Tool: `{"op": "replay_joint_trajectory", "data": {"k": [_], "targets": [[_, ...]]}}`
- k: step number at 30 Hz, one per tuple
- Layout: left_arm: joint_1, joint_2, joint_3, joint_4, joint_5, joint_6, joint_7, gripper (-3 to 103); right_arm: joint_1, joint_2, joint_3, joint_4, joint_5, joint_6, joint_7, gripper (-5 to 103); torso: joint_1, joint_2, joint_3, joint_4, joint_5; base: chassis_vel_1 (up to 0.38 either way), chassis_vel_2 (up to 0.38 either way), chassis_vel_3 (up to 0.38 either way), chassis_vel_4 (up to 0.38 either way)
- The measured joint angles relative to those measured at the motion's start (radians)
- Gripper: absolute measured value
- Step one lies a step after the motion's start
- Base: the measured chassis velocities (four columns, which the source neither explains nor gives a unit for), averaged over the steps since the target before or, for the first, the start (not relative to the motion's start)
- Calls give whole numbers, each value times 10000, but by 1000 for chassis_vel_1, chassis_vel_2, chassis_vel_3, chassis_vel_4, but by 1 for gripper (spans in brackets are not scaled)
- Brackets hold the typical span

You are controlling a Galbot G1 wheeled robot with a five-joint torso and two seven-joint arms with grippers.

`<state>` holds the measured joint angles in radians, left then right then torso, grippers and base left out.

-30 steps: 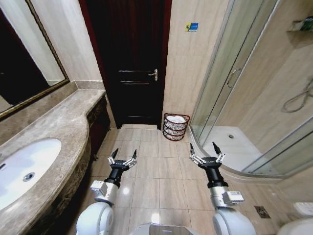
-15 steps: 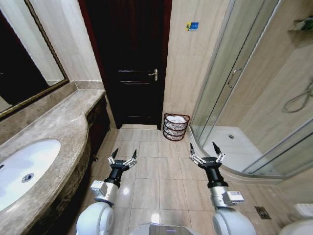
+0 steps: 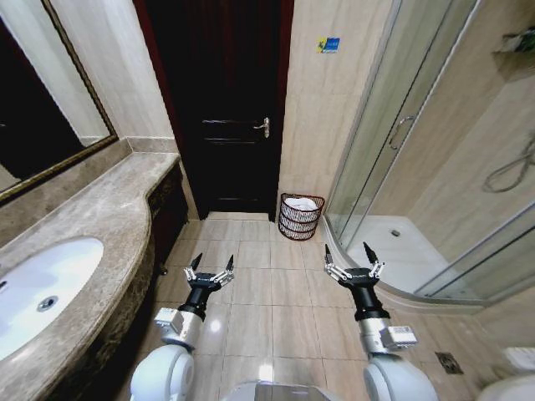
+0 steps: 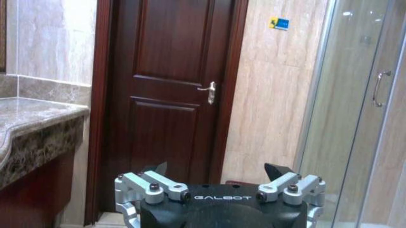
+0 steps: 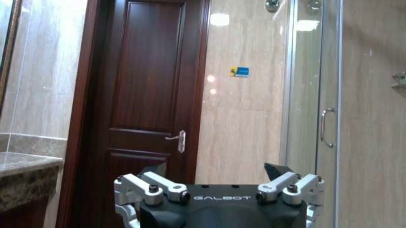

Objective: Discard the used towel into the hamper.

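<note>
1. Two grippers sit low in front of the robot over the tiled floor (image 3: 251, 288): left gripper (image 3: 209, 269) and right gripper (image 3: 351, 261), both with fingers spread wide and nothing between them.
2. Hamper (image 3: 301, 215) stands on the floor against the wall, between the dark wooden door (image 3: 221, 109) and the glass shower enclosure (image 3: 393, 167). It is well apart from both grippers, ahead and a little nearer the right one.
3. White cloth (image 3: 303, 203) shows inside the hamper's rim, probably a towel already in there. I can't tell whether it is the task's used one.
4. No other towel lies on the marble bench (image 3: 100, 209) or on the floor, so by my read the discard may already be done; neither gripper carries anything.
5. Handling guess, if the towel needs another grab: soft, light and floppy. It will drape and bunch, so pinch a raised fold or an edge rather than the flat middle, and expect trailing ends to snag on the open wire weave.
6. The hamper itself looks light and tip-prone; avoid bumping its flared rim.
7. Both wrist views look over their own spread fingers at the door and the shower glass.
</note>
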<state>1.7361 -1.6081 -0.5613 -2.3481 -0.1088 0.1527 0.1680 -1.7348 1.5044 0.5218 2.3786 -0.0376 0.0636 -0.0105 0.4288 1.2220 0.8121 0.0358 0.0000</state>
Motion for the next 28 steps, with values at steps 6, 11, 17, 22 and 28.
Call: {"op": "replay_joint_trajectory", "data": {"k": [6,11,17,22,28], "targets": [[0,0,0,0,0,0,0,100,0,0,0,0,0,0,0,100,0,0,0,0,0,0,0,0,0],[0,0,0,0,0,0,0,100,0,0,0,0,0,0,0,100,0,0,0,0,0,0,0,0,0],[0,0,0,0,0,0,0,100,0,0,0,0,0,0,0,100,0,0,0,0,0,0,0,0,0],[0,0,0,0,0,0,0,100,0,0,0,0,0,0,0,100,0,0,0,0,0,0,0,0,0],[0,0,0,0,0,0,0,100,0,0,-1,0,0,0,0,100,0,0,0,0,0,0,0,0,0]]}}
